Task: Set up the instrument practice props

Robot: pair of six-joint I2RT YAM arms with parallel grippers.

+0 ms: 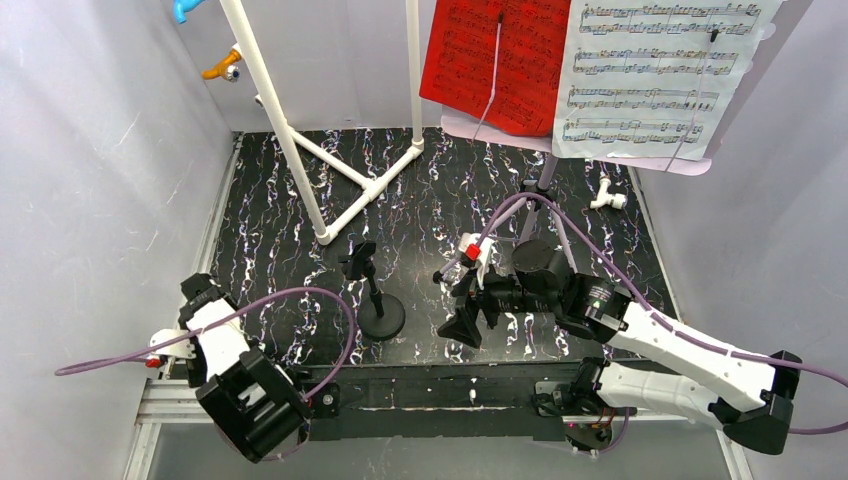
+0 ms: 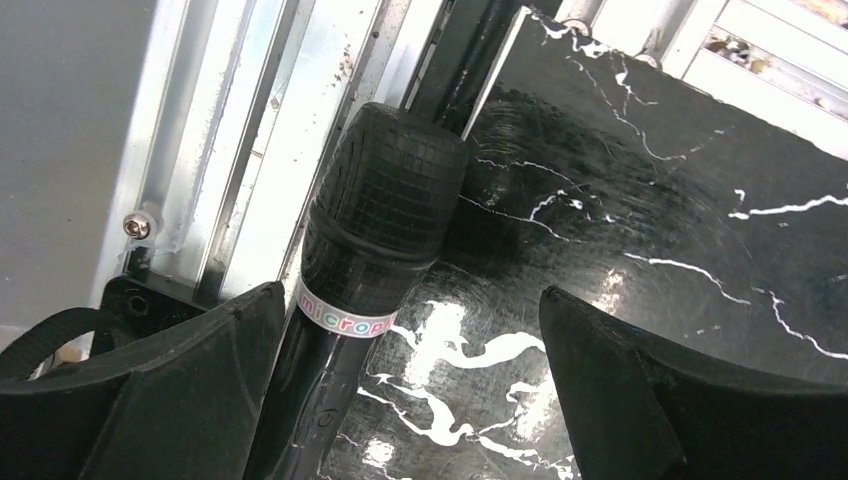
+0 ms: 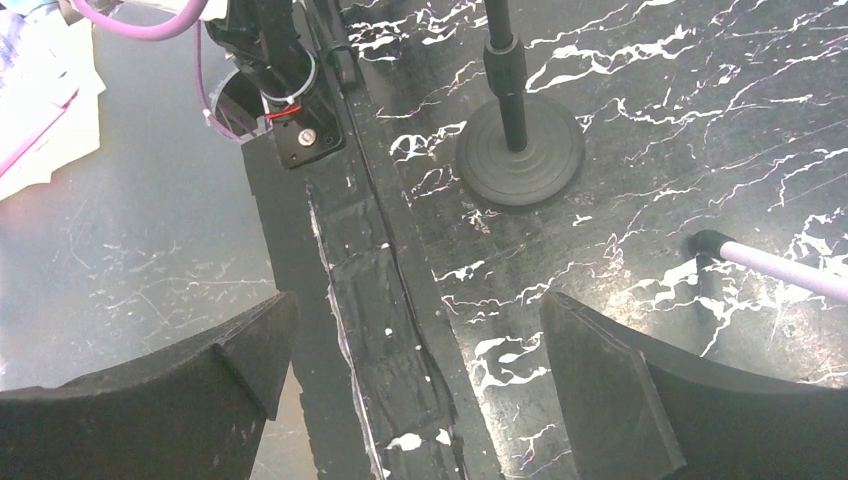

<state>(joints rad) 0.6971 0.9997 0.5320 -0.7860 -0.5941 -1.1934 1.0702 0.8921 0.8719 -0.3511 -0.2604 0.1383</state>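
The lilac music stand (image 1: 578, 158) stands at the back right and holds the red music sheet (image 1: 495, 60) and the white music sheet (image 1: 660, 75). The black round-base microphone stand (image 1: 380, 316) stands mid-mat with its clip (image 1: 358, 262) empty. The black microphone (image 2: 385, 215) lies on the mat's edge by the metal rail. It is between the open jaws of my left gripper (image 2: 410, 300), close to the left finger (image 2: 200, 370). In the top view my left gripper (image 1: 198, 292) hides it. My right gripper (image 1: 465, 325) is open and empty over the mat's near edge, also in its wrist view (image 3: 420, 305).
The white PVC pipe frame (image 1: 300, 150) stands at the back left, with blue (image 1: 185, 10) and orange (image 1: 222, 68) pieces beside it. A small white object (image 1: 608, 198) lies at the right. The stand base (image 3: 520, 150) and a lilac stand leg (image 3: 770, 265) lie ahead of my right gripper.
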